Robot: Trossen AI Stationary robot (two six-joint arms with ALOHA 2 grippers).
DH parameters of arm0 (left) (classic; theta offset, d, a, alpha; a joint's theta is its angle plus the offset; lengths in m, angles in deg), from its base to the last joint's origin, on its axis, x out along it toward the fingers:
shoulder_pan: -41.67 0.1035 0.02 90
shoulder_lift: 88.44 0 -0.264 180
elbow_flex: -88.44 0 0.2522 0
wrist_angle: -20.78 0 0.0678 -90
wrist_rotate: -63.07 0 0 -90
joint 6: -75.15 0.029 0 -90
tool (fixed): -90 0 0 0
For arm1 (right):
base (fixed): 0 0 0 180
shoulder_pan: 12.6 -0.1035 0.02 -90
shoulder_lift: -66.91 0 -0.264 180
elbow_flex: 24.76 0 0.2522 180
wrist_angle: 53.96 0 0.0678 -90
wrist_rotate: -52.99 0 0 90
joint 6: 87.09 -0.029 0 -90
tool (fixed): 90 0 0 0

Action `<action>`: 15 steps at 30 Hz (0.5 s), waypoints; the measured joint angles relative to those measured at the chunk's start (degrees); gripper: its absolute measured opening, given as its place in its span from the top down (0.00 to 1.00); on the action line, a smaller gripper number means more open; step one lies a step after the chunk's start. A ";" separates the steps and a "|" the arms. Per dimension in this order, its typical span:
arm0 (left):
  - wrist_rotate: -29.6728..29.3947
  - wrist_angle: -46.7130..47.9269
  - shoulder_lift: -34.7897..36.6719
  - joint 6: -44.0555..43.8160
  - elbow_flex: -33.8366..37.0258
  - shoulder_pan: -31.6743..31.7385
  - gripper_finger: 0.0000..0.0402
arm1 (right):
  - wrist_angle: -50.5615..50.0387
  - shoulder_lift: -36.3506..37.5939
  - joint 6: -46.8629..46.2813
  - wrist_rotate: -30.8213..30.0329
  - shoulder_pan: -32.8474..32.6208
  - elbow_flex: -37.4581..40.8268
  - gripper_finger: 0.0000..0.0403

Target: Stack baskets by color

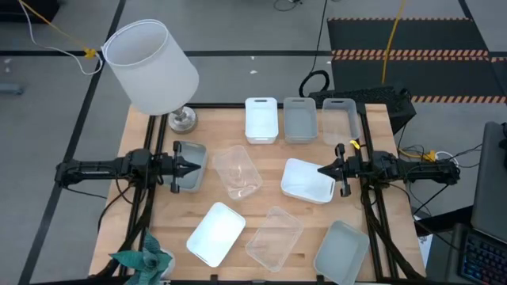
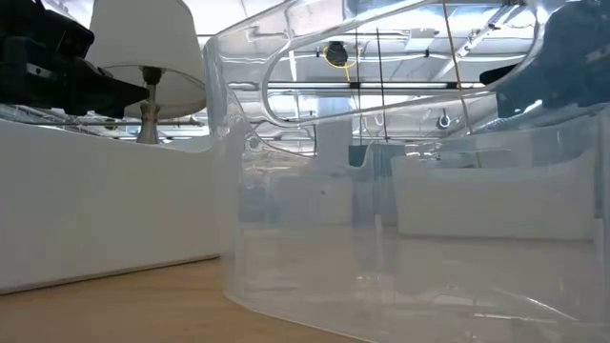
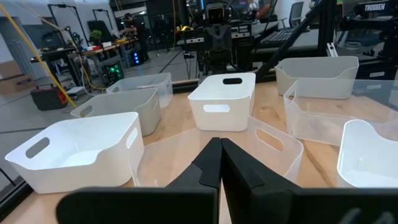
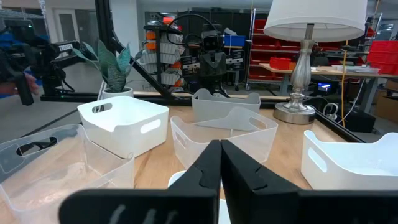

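Nothing stacked yet; both grippers pinched shut, empty. Left gripper [image 1: 190,167] hovers over the grey bin [image 1: 188,164] lampside; right gripper [image 1: 323,169] over a white bin [image 1: 307,180]. Near the lamp [image 1: 150,67]: swing wide and you'll likely clip it. Clear bins [image 1: 237,170] mid-table: easy to misjudge. Far row [image 1: 261,119] holds one of each colour.
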 joint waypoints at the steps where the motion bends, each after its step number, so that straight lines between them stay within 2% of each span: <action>1: 0.00 0.00 0.00 0.00 0.00 0.00 0.98 | 0.00 0.00 0.00 -0.01 0.01 0.01 0.99; 15: 0.00 -0.02 0.00 0.11 -0.01 0.00 0.98 | 0.00 0.01 0.00 0.00 0.00 0.02 0.99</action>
